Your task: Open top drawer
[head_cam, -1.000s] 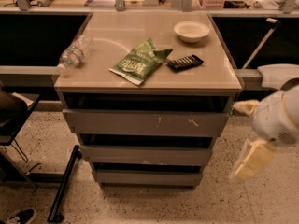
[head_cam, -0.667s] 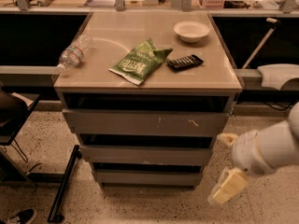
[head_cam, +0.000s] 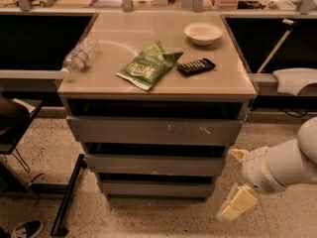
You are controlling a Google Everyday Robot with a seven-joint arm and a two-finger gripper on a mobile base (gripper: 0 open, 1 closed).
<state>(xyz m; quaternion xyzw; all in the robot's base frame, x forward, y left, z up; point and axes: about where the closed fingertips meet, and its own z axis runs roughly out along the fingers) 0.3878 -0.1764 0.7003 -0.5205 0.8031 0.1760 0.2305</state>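
The top drawer [head_cam: 124,131] is a grey flat front with pale scratch marks right of centre, just under the tabletop and shut or nearly so. Two smaller grey drawers [head_cam: 148,165] sit below it. My gripper [head_cam: 229,182] is at the lower right, on a white arm beside the cabinet's right front corner. It is level with the lower drawers and below the top drawer's right end. Its pale yellow fingers [head_cam: 237,205] are spread apart and hold nothing. It touches no drawer.
On the tabletop lie a water bottle [head_cam: 77,58], a green chip bag [head_cam: 148,66], a black bar [head_cam: 196,66] and a white bowl [head_cam: 203,32]. A dark chair [head_cam: 10,118], a black pole [head_cam: 67,195] and a shoe [head_cam: 25,228] are at the left.
My arm and gripper have moved left and down, from out at the right side towards the cabinet's lower right corner. The drawers have not moved.
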